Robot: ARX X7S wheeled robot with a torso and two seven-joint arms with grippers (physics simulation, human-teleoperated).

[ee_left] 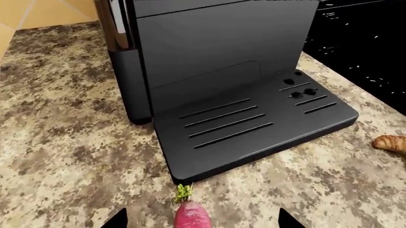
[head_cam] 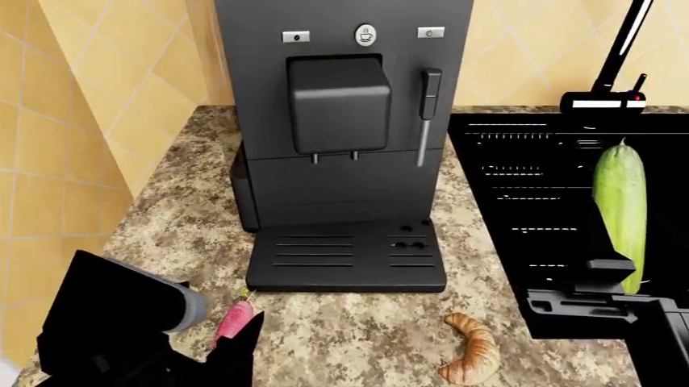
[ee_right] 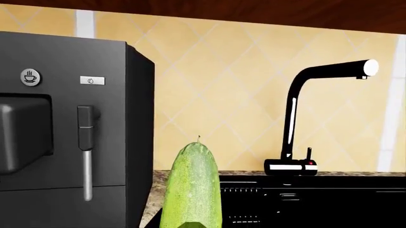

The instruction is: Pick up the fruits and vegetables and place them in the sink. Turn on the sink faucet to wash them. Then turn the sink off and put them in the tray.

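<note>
Nearest the robot, head view: left end effector [head_cam: 239, 343] low at the tabletop's [head_cam: 356, 330] front edge, fingers spread wide with the radish [head_cam: 234, 318] between them. Left wrist view confirms: radish [ee_left: 191, 214] lies on the speckled granite between the two dark fingertips [ee_left: 116, 221], green leaf stub pointing toward the coffee machine; fingertips do not appear to touch it.

Right end effector [head_cam: 609, 278] holds the cucumber [head_cam: 621, 211] by its lower end, raised over the black sink [head_cam: 517, 201]; the cucumber points upward. Whether it touches the basin cannot be told. Right wrist view: cucumber [ee_right: 191, 187] stands up from the lower edge, fingers themselves out of sight.

Croissant [head_cam: 470, 348] on the tabletop in front of the coffee machine, between the two arms, near the sink's edge.

Farther back: coffee machine [head_cam: 342, 137], drip plate facing the robot, just beyond the radish.

Farthest: sink faucet [head_cam: 609, 76] at the rear of the sink, thin black spout [ee_right: 298, 99] arching up, small lever with red dot [ee_right: 309, 159] upright on the base. Tan tiled wall behind.
</note>
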